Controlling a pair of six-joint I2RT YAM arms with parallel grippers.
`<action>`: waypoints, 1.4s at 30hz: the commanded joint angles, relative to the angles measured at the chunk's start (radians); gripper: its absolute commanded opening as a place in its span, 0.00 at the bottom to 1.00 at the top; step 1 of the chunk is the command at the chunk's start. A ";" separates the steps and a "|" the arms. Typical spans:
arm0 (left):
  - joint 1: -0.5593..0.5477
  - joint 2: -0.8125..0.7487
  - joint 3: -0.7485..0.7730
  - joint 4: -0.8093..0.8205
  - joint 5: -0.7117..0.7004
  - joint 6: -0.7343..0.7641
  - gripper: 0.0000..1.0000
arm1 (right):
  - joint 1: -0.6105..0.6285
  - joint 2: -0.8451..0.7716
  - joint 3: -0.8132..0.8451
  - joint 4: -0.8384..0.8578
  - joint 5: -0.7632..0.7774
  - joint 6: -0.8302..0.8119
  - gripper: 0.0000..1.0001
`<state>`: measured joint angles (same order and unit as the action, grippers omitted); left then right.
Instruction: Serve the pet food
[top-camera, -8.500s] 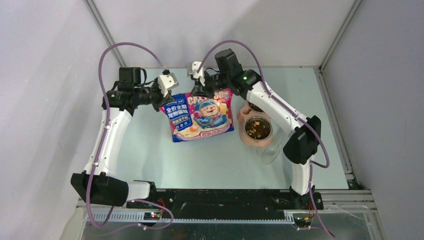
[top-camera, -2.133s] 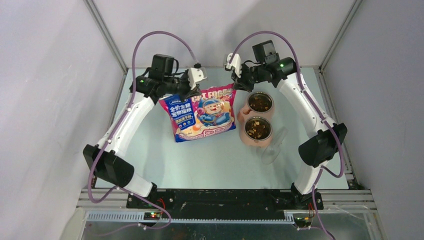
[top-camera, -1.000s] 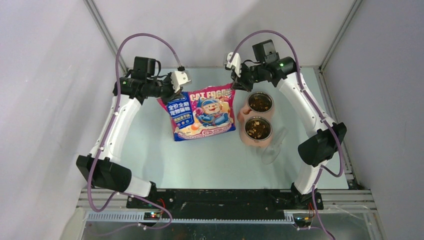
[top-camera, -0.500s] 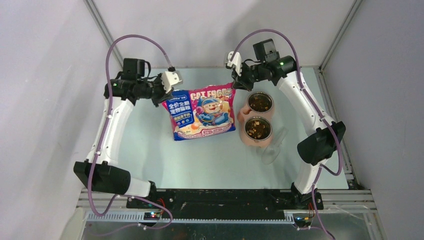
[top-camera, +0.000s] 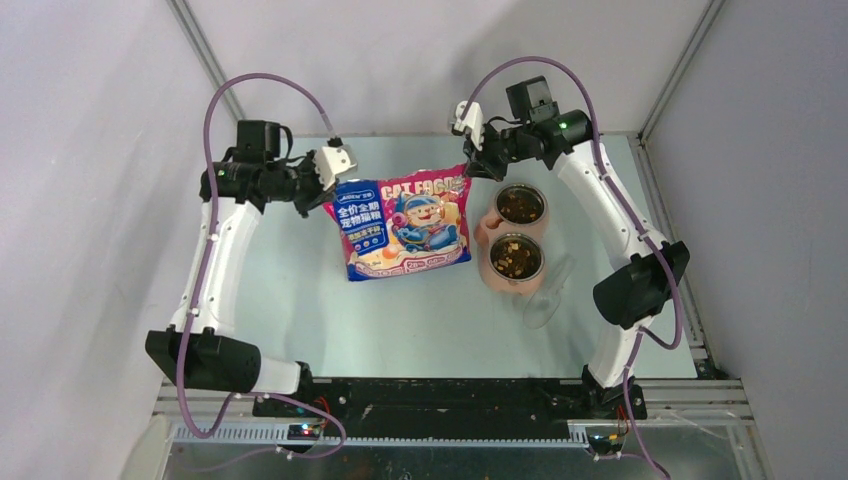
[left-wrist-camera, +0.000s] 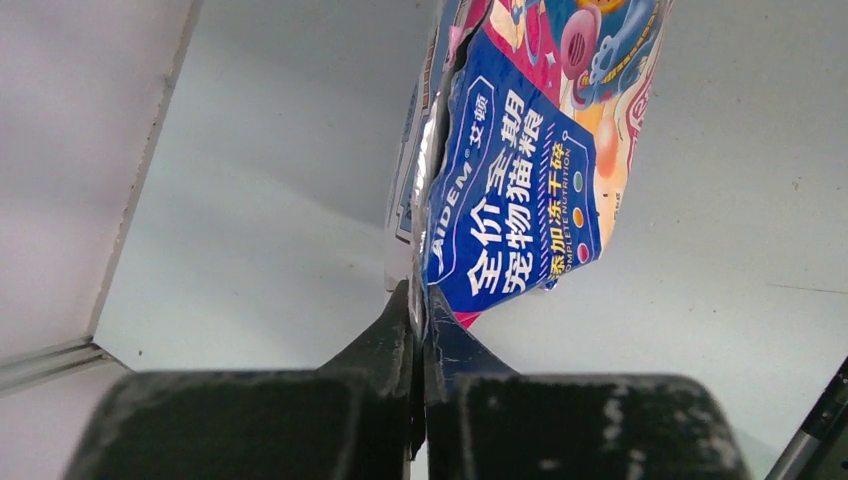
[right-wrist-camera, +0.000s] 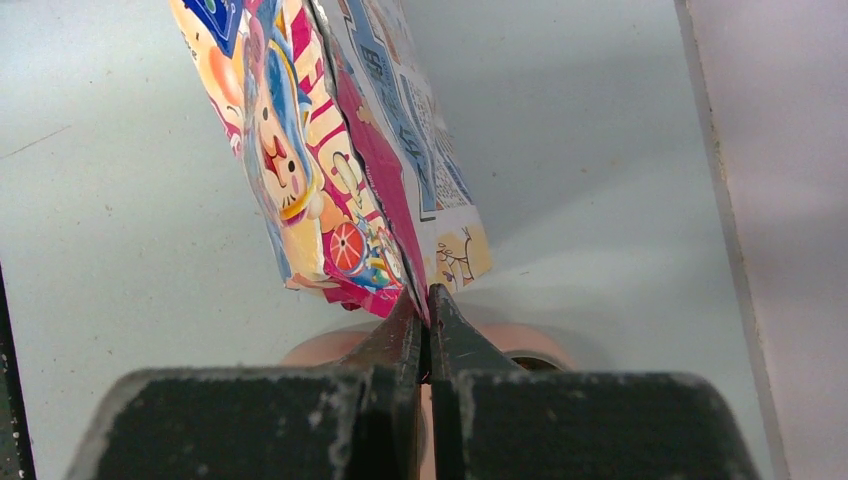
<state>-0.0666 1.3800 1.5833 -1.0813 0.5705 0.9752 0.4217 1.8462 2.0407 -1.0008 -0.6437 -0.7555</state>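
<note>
1. Top external view: the glossy pink and blue cartoon-cat bag (top-camera: 405, 225) stretches between both hands, its long top edge running left to right.
2. The left hand (left-wrist-camera: 418, 300) pinches the bag's blue corner. The right hand (right-wrist-camera: 425, 300) pinches its pink corner.
3. The dark brown kibble pellets (top-camera: 516, 257) lie in two steel bowls (top-camera: 540, 262) just right of the bag, nearest the right hand.
4. The bag's bottom edge probably touches the worktop (top-camera: 400, 320), though I cannot tell.
</note>
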 joint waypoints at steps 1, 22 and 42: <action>0.021 -0.042 -0.003 -0.019 -0.046 0.014 0.12 | -0.030 -0.005 0.056 0.030 0.061 0.011 0.00; 0.053 0.019 0.037 0.247 -0.085 -0.172 0.00 | -0.043 0.087 0.146 0.187 0.165 0.107 0.00; 0.054 -0.082 -0.048 0.242 -0.077 -0.161 0.06 | -0.048 -0.001 0.093 0.162 0.166 0.104 0.10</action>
<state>-0.0406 1.4158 1.5646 -0.8616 0.5373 0.7483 0.4194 1.9690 2.1666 -0.8669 -0.5171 -0.6296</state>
